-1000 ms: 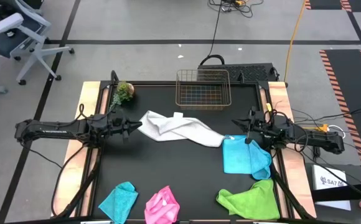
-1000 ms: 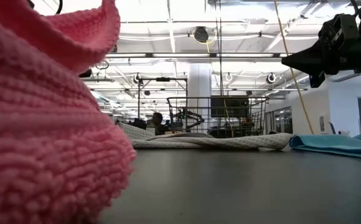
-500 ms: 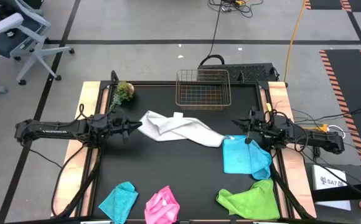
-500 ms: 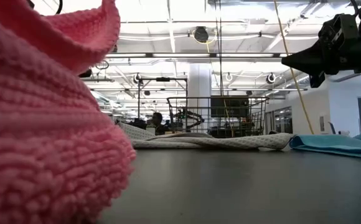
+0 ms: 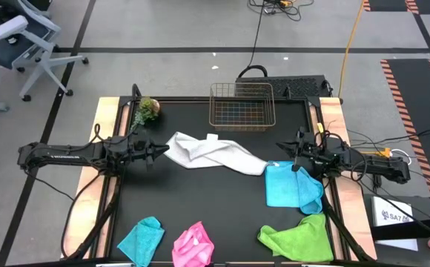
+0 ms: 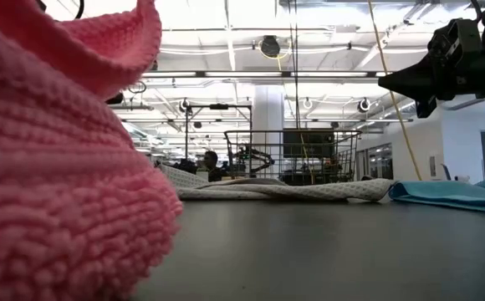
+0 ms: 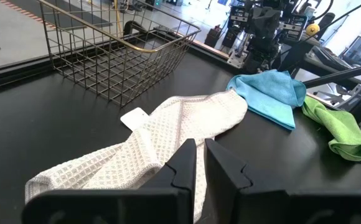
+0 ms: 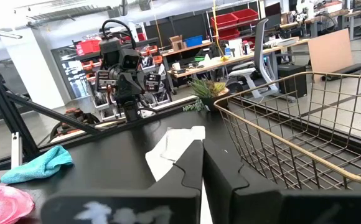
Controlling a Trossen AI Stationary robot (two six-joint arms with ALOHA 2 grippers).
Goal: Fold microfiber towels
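Note:
A white towel (image 5: 215,154) lies crumpled across the middle of the black table; its left end sits just before and below my left gripper (image 5: 164,150), which hovers with only a narrow gap between its fingers (image 7: 200,155) and nothing in it. My right gripper (image 5: 280,148) hangs shut (image 8: 202,155) above the table, beside the sky-blue towel (image 5: 290,185). The lime-green towel (image 5: 298,237), the hot-pink towel (image 5: 193,245) and the teal towel (image 5: 142,239) lie bunched along the near edge.
A wire basket (image 5: 242,105) stands at the far middle of the table and a small plant (image 5: 148,110) at the far left corner. Bare black tabletop (image 5: 200,200) lies between the white towel and the near row of towels.

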